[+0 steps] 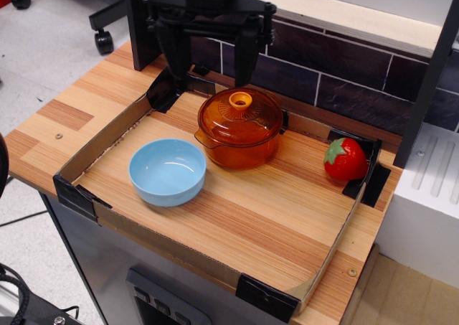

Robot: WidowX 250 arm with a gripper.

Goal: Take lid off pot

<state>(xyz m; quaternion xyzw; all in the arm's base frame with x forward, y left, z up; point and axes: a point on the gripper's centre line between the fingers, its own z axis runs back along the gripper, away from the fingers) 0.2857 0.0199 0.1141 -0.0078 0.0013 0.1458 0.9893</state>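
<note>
The amber-orange see-through pot point(240, 147) stands at the back middle of the cardboard-walled tray. Its domed amber lid point(239, 115) sits on it, with a small ring-shaped orange knob point(240, 99) at the centre. My black gripper point(210, 77) hangs open above and behind the pot, its two fingers wide apart. The left finger point(178, 59) is over the tray's back left corner. The right finger point(244, 56) is just behind the knob. It holds nothing and does not touch the lid.
A pale blue bowl point(167, 171) sits left of and in front of the pot. A red strawberry toy point(345, 158) lies in the back right corner. Low cardboard walls point(100, 140) ring the wooden surface. A dark brick wall point(344, 81) stands behind.
</note>
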